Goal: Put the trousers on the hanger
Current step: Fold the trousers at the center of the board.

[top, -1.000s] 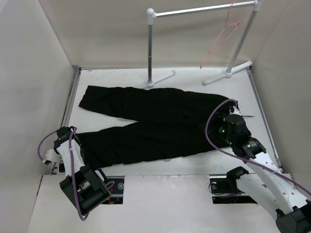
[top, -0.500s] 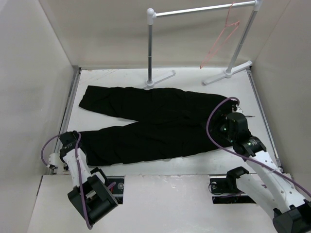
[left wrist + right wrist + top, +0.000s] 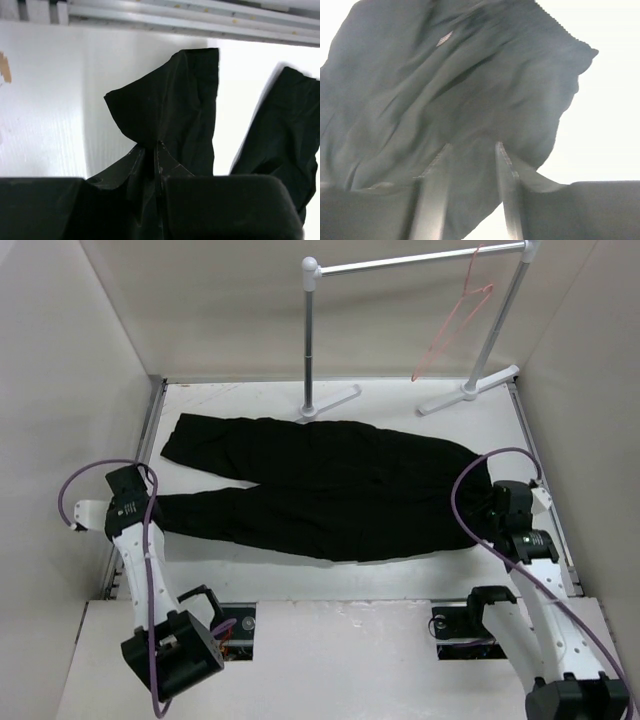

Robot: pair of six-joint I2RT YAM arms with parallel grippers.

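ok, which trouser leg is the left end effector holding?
The near leg, closer to the arm bases: the left end effector pinches its cuff. The far leg lies untouched.

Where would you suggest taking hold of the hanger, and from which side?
Grip the hanger on a straight wire low on its triangle, coming from the near side and the left. It hangs by its hook from the rack rail, close to the right post, with the wall behind it.
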